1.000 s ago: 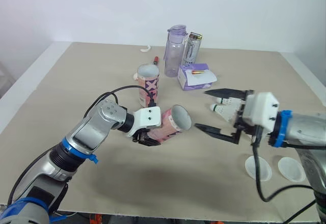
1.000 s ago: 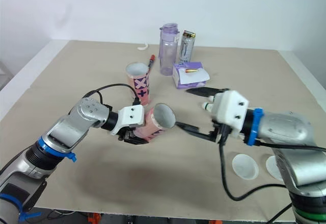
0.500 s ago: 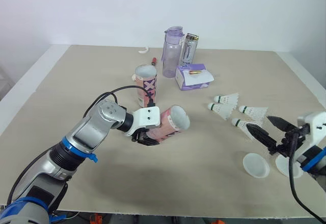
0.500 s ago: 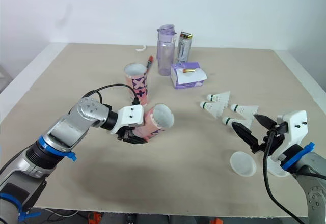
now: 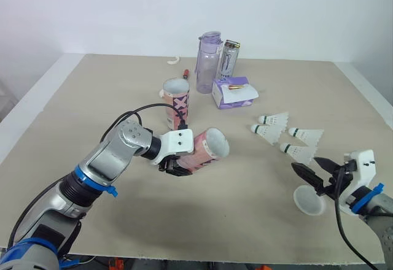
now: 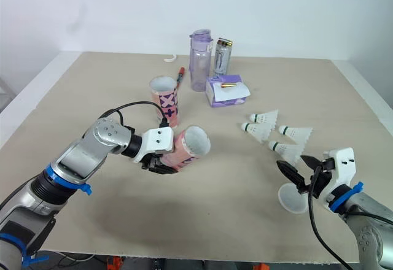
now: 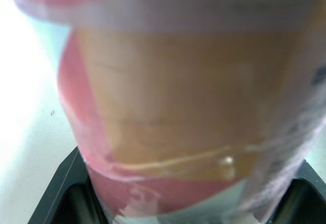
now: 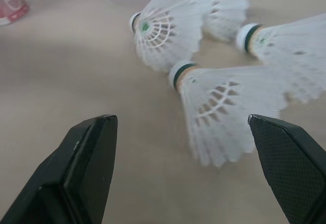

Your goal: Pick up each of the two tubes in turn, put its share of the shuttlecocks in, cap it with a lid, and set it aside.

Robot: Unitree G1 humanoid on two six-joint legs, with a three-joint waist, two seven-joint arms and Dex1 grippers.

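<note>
Head views: we saw the left gripper point(image 5: 183, 163) closed tight around a pink tube point(image 5: 207, 147). It held the tube tilted, clear of the table point(image 5: 92, 98), with the open mouth facing the robot's right. A second tube point(image 5: 177, 103) stood upright just behind it, open on top. Four shuttlecocks point(image 5: 274, 120) lay loose on the right side of the table, near each other. The right gripper point(image 5: 304, 164) sat low just in front of the nearest one, with its fingers spread and nothing between them. A white lid point(image 5: 309, 200) lay flat just beside that gripper. At the far edge we noted a bottle point(image 5: 209, 61), a can point(image 5: 230, 58) and a purple box point(image 5: 233, 93). A red pen point(image 5: 186, 72) and a white hook point(image 5: 175, 59) lay close by.

Left wrist view: the pink tube was up close, and the black fingers point(image 7: 63, 183) pressed on it from both sides.

Right wrist view: the two fingers point(image 8: 91, 168) stood wide apart and empty. The shuttlecocks lay on the table beyond the tips. The closest one lay in line with the gap and was not touched. Whether the tips touched the table, we could not tell.
</note>
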